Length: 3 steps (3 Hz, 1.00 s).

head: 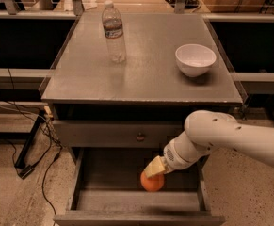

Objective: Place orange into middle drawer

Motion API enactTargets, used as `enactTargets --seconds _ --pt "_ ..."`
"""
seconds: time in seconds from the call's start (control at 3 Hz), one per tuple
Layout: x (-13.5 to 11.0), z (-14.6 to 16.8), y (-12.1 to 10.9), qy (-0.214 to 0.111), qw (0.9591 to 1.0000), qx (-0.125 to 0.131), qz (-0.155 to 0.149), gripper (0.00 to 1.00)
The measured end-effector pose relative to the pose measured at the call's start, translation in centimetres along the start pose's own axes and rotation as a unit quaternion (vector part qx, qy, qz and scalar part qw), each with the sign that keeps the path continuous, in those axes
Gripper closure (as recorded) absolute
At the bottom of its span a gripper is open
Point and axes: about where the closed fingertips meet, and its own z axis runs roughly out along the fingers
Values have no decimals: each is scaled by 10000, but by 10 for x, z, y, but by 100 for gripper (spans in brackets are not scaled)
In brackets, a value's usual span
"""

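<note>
Gripper (154, 168) is down inside the open drawer (103, 173), clamped on the upper part of the orange (153, 184), coming at the fruit from about its 1 o'clock. Orange hangs low over the drawer floor, right of centre, roughly 4 o'clock from the floor's middle; I can't tell whether its underside is touching the metal or just above it. Arm (221, 135) reaches in from 3 o'clock and passes just under the knobbed front (108, 134) of the drawer above. Step in hand, as I read it: set down and let go. To do it well I'd settle the last bit straight down until the fruit bears on the floor, then part the jaws slowly and evenly so neither one nudges it. It's round on bare flat metal and will likely roll, and the low walls at 3 and 6 o'clock are near. After release I'd lift a little first, then back out toward 3 o'clock, minding the wrist against the knobbed front overhead and the right wall. No reason to go near the cabinet top (146, 86): bottle (114, 32) stands at its 11 o'clock, bowl (195, 60) at its 2 o'clock, both well apart from the work.
</note>
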Motion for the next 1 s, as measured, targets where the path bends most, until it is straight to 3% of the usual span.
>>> enactTargets --seconds 0.67,1.0 --pt "1 19 -7 -20 9997 86 212 100" --pt "20 37 3 248 9989 -126 373 100"
